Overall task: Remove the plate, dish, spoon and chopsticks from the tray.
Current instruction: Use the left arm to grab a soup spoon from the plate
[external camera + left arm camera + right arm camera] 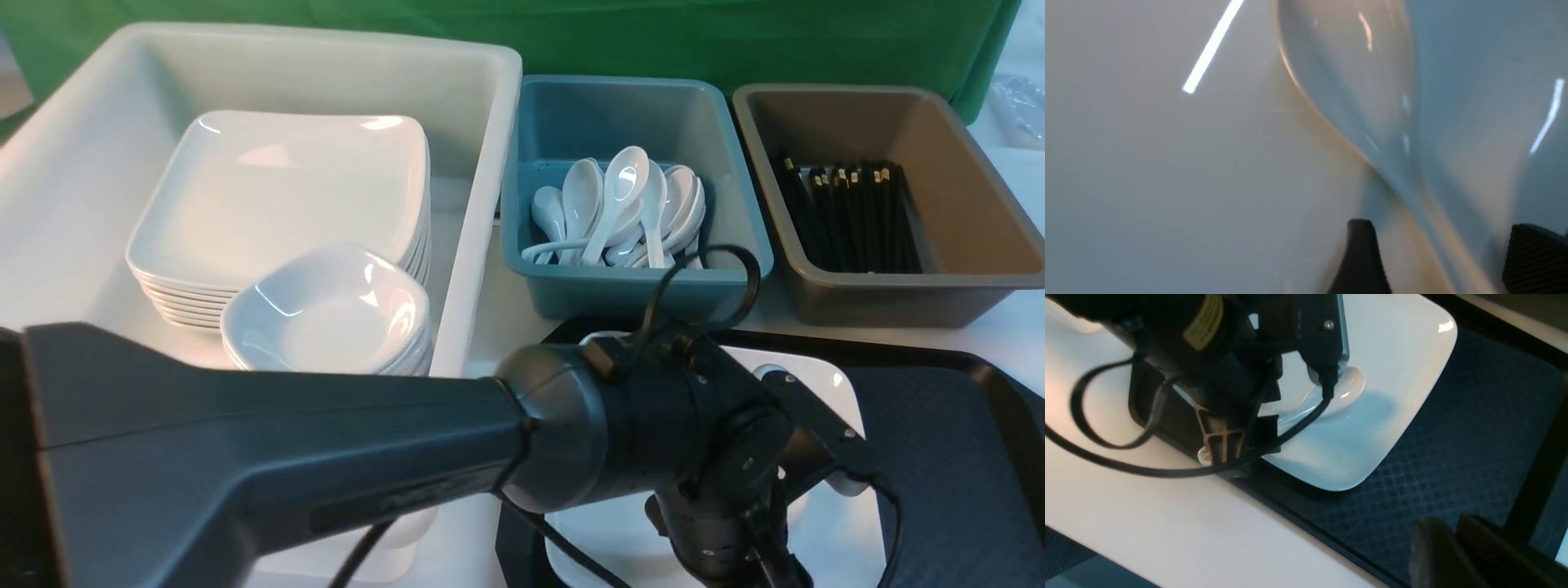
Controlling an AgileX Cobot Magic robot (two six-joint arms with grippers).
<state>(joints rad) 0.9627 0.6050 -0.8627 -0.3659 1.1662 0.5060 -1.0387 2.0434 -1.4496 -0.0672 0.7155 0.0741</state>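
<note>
Spoon (1355,81) handle lies between wide left fingers (1363,261); right fingers (1433,555) closed over tray (1453,437).

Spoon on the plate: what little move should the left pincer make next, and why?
Probably close the left pincer on the handle of the spoon. Its fingers stand open on either side of that handle, and the spoon lies on the plate on the tray.

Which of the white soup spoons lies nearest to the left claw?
The glossy white soup spoon alone on the large white square plate, handle inside the left claw; the others lie in the teal plastic tub.
</note>
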